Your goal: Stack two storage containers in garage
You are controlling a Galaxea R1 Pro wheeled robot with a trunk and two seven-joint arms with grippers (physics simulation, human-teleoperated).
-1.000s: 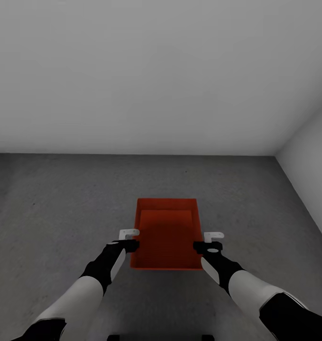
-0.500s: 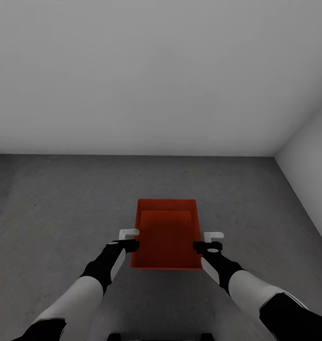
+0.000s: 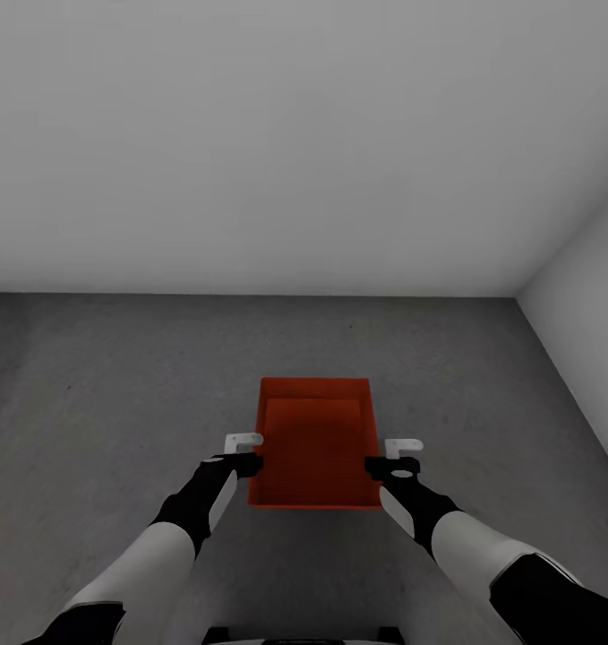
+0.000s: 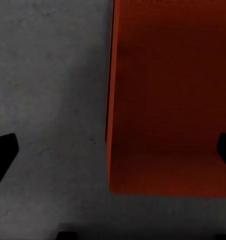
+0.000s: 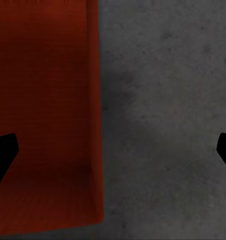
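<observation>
One orange-red storage container (image 3: 314, 443) rests open-topped on the dark grey concrete floor (image 3: 115, 403) of the garage, straight ahead of me. Whether a second box sits nested in it I cannot tell. My left gripper (image 3: 244, 462) hovers over the box's left wall, open, its dark fingertips (image 4: 4, 154) wide apart across that wall (image 4: 111, 100). My right gripper (image 3: 389, 466) hovers over the right wall, open as well, one fingertip (image 5: 3, 152) above the box's inside (image 5: 43, 100) and the other above bare concrete. Neither holds anything.
A plain white-grey wall (image 3: 250, 143) closes the garage behind the box, and a side wall (image 3: 590, 322) runs along the right. Bare concrete surrounds the box on every side. The front of my base (image 3: 295, 638) shows at the bottom edge.
The box looks very slightly smaller and the wall's foot sits a touch lower in the head view, so the camera has shifted a little. Both grippers stay open.
</observation>
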